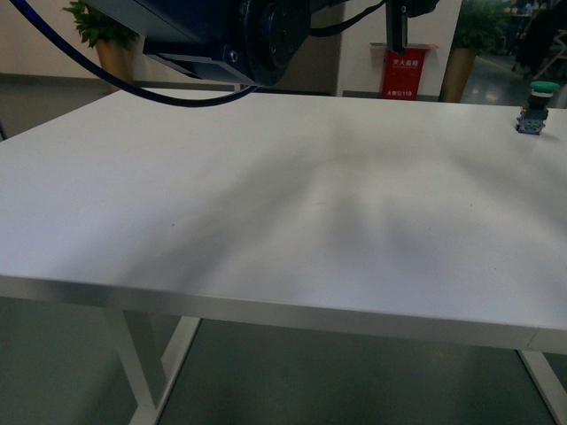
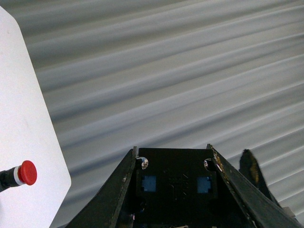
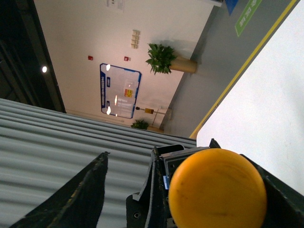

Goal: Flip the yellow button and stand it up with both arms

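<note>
Held in mid-air above the white table (image 1: 266, 195), the yellow button (image 3: 217, 187) sits between two facing grippers, out of the front camera's sight. The left gripper (image 2: 172, 147) is narrowed onto the black-and-blue block, with its screws and base toward that wrist. The right gripper (image 3: 157, 146) stands wide: the cap fills its mouth and lies against one finger (image 3: 280, 194), the other finger well apart. The button's long axis runs gripper to gripper, cap toward the right wrist, so the right gripper looks best placed to close on the cap end for the flip. A green switch (image 1: 536, 104) stands at the table's 2 o'clock, and a red button (image 2: 26, 172) stands upright near a corner. A red sign (image 1: 407, 71) at 12 o'clock reads "119"; other lettering is too small to read.
</note>
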